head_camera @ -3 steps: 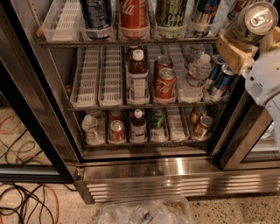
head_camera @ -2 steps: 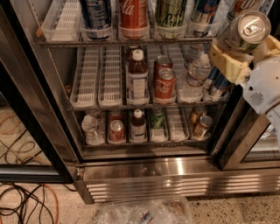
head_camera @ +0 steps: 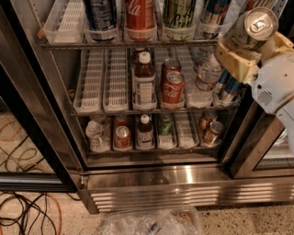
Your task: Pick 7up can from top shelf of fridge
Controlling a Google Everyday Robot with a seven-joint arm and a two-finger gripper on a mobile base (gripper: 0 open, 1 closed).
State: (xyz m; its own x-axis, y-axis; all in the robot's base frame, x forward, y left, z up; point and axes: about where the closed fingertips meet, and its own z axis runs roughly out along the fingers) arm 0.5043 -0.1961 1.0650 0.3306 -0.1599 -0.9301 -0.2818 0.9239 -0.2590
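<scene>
The 7up can point(head_camera: 250, 28), pale with a shiny silver lid, is tilted at the upper right, in front of the right end of the top shelf point(head_camera: 128, 44). My gripper point(head_camera: 251, 51) is shut on it, its tan fingers point(head_camera: 232, 62) wrapped around the can's lower body, with the white arm point(head_camera: 275, 85) behind. The can's lettering is mostly hidden. The fridge point(head_camera: 183, 183) stands open, with its steel base below.
On the top shelf stand a dark blue can point(head_camera: 101, 13), a red Coca-Cola can point(head_camera: 140, 13) and a green-yellow can point(head_camera: 179, 13). Lower racks hold bottles point(head_camera: 144, 82) and Coke cans point(head_camera: 172, 87). Cables point(head_camera: 27, 211) lie on the floor at the left; a plastic bag point(head_camera: 151, 222) lies in front.
My gripper, still holding the can, has shifted a little to the left, and the can still leans. Nothing inside the fridge has moved.
</scene>
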